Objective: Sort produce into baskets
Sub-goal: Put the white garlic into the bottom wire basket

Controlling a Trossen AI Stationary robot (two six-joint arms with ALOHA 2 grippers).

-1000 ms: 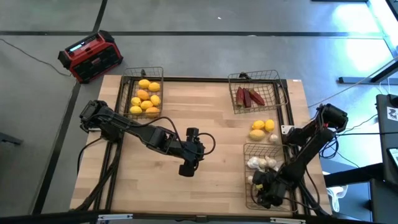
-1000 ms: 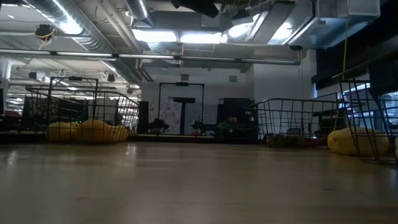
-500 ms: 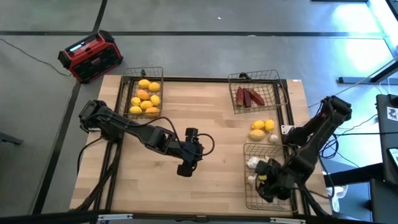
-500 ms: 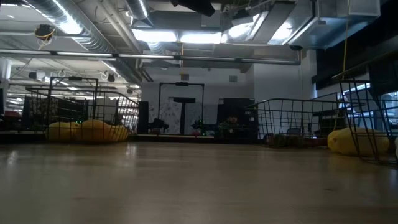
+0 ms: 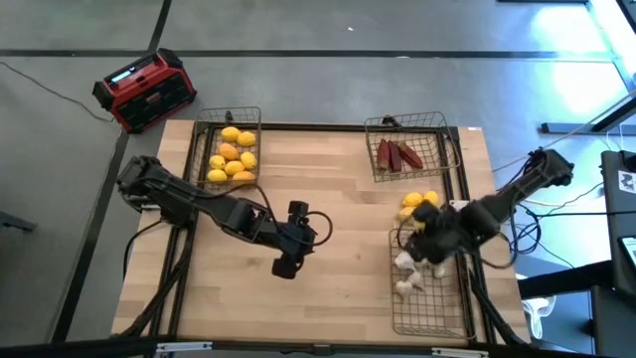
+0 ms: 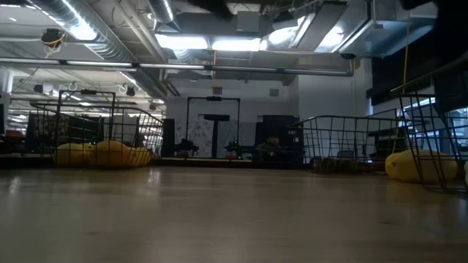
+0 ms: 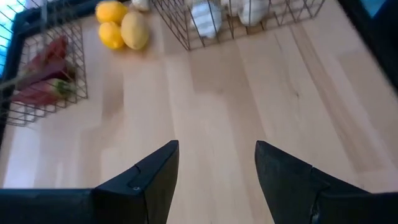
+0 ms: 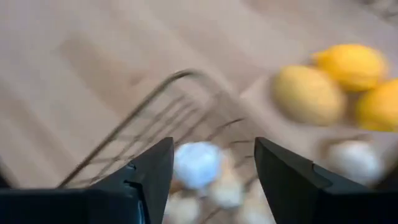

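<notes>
High view: lemons [image 5: 232, 157] sorted in far-left basket [image 5: 227, 119], red pieces [image 5: 397, 155] in far-right basket [image 5: 407, 121], garlic [image 5: 405, 263] in near-right basket [image 5: 427, 318]; loose lemons [image 5: 417, 205] left on worktop [image 5: 338, 199].

Wrist views: left tool [image 7: 216, 180] open, empty, mid-worktop; right tool [image 8: 211, 174] open, empty, over garlic basket's rim.

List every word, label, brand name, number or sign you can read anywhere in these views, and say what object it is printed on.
No text can be read in any view.
Red-and-black box on the floor beside the table: a pale panel on its top, too small to read.
White sheet at the right edge of the high view: dark marks, too small to read.
Baskets, produce, table and arms: no lettering shows.
</notes>
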